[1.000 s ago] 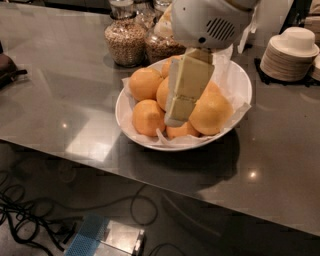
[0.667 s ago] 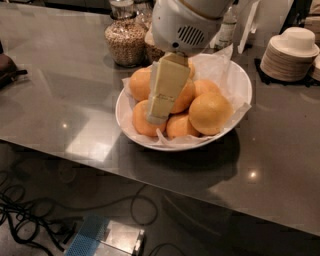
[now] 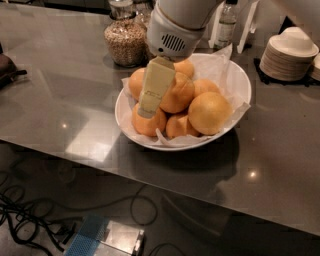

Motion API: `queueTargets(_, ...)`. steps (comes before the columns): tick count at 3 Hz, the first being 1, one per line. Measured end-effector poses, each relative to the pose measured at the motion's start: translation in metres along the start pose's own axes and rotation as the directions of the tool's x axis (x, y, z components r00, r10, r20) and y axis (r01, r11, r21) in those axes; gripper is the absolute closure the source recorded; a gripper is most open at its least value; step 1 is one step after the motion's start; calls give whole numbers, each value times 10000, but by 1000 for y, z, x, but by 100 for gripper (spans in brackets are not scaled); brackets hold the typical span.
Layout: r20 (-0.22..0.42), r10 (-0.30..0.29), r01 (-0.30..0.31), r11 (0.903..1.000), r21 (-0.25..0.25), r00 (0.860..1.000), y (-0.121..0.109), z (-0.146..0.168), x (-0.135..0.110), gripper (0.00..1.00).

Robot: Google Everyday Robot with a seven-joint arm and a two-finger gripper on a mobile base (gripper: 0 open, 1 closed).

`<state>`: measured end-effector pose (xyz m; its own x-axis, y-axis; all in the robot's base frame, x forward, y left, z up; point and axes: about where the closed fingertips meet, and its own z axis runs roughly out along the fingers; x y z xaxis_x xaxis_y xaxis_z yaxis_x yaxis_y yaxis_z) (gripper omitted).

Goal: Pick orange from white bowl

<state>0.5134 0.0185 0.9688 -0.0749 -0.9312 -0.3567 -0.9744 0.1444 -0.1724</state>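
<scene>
Gripper [image 3: 149,102] over white bowl's [image 3: 121,118] left side hides part of orange [image 3: 183,94]. Arm [image 3: 186,14] and jar [image 3: 125,44] cropped at top edge; saucer stack [image 3: 287,62] at right.

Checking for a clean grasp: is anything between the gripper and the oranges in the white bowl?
Nothing visible. The gripper hangs over the left side of the white bowl, right against the orange at the pile's middle, which lies uncovered. The grain jar and stacked saucers stand outside the bowl, behind it.
</scene>
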Motion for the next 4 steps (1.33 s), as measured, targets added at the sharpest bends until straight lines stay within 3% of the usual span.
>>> queueTargets(1, 28, 230, -230, 9997, 56, 9997, 1, -3, -1, 0)
queueTargets(2, -100, 838, -834, 9958, 365, 9964, -4, -1, 3, 0)
queueTargets(3, 205, 2912, -2917, 9506, 1059, 9565, -9, 0, 24, 0)
queueTargets(4, 1010, 4873, -4974, 8556, 1433, 8673, -12, 6, 43, 0)
